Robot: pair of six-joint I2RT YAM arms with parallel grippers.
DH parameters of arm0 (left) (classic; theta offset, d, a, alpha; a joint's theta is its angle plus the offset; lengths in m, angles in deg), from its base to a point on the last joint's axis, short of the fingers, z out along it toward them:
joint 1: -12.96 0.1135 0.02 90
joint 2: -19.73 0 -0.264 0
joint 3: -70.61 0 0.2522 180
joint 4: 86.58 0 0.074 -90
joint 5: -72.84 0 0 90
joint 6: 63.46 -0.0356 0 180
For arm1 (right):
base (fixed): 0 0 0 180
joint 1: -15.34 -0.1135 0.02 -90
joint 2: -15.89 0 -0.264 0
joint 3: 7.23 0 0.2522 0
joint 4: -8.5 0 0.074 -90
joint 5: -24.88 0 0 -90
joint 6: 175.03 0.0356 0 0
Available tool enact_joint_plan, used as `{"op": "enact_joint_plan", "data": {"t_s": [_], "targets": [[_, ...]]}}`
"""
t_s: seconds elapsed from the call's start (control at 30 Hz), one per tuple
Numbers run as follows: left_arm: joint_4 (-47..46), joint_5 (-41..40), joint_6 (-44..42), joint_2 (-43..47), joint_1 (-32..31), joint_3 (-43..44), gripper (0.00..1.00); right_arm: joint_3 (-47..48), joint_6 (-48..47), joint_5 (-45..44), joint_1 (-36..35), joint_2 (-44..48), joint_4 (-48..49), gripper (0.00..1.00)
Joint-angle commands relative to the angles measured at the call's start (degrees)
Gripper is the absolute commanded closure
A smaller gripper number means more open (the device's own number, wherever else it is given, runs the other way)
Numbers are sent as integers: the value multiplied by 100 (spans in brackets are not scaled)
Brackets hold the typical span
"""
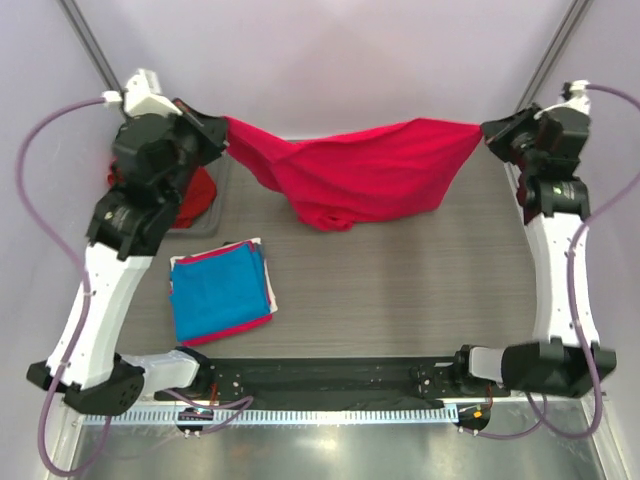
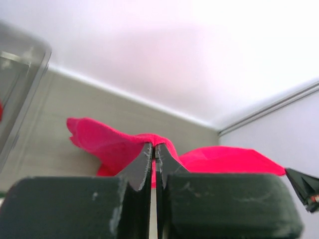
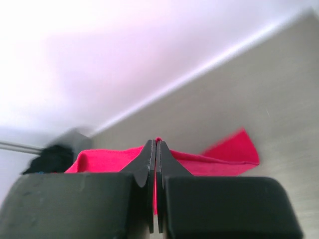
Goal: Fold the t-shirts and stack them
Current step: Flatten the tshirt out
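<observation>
A crimson-pink t-shirt (image 1: 360,170) hangs stretched between my two grippers above the far side of the table, its middle sagging down to the surface. My left gripper (image 1: 222,137) is shut on the shirt's left corner (image 2: 124,144). My right gripper (image 1: 487,131) is shut on its right corner (image 3: 199,162). Both wrist views show red cloth pinched between the closed fingertips. A folded blue t-shirt (image 1: 218,288) lies on the near left of the table, on top of a folded pink-red one whose edge (image 1: 235,331) shows beneath it.
A red cloth (image 1: 200,190) lies bunched in a grey tray (image 1: 226,180) at the far left, partly hidden by the left arm. A black rail (image 1: 330,375) runs along the table's near edge. Pale walls close the back and sides.
</observation>
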Motion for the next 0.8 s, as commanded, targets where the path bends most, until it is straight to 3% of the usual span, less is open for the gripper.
{"op": "enact_joint_plan", "data": {"t_s": [0.0,0.2,0.4,0.63,0.73,0.77], "targets": [[-73,50,-447,461,31,606,100,636,-138,232,21,1126,-24,99],[-204,427,-457,1314,31,774,100,803,-516,-690,21,2428,-41,99],[-135,779,-377,1044,40,1582,100,1286,-569,-1657,21,2949,-41,99],[-335,859,-465,-213,31,2875,100,1823,-482,-1842,21,2352,-234,99],[-739,666,-378,-626,40,2526,100,1474,-271,-1965,21,1895,-305,99],[-871,552,-317,-706,40,2011,100,1341,-227,-2009,21,1686,-314,99]]}}
